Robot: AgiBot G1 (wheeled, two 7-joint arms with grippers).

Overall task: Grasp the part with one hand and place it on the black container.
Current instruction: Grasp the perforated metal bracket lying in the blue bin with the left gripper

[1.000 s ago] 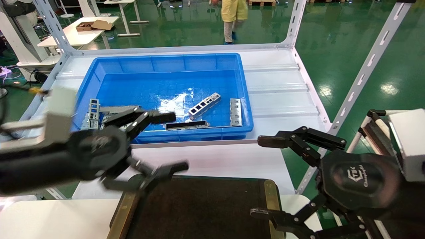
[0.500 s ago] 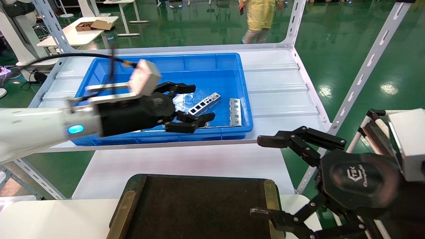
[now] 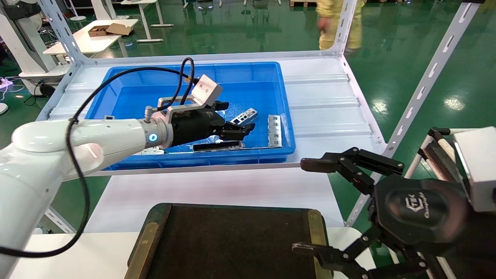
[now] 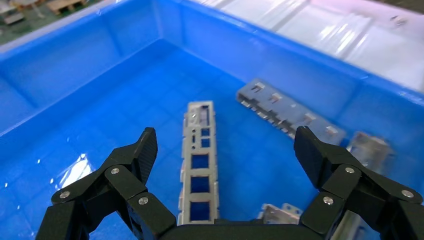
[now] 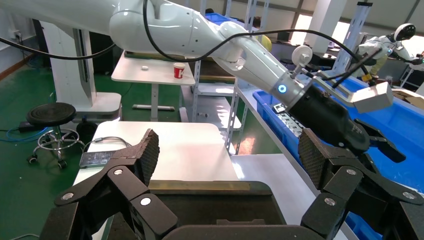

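Three large rectangular windows pierce the silver part (image 4: 200, 165).

Bright overhead light, glare on floor (image 3: 453, 102)

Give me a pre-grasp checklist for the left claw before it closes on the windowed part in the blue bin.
1. Left claw open: ok.
2. Part lies between the fingers, aligned with the claw's axis: ok.
3. Part lies apart from the neighbouring metal pieces: ok.
4. Fingers low enough to grip the part: cannot tell.
5. Black container has bare floor for the drop: ok.
6. Right claw parked open beside the container's right edge, outside the blue bin: ok.
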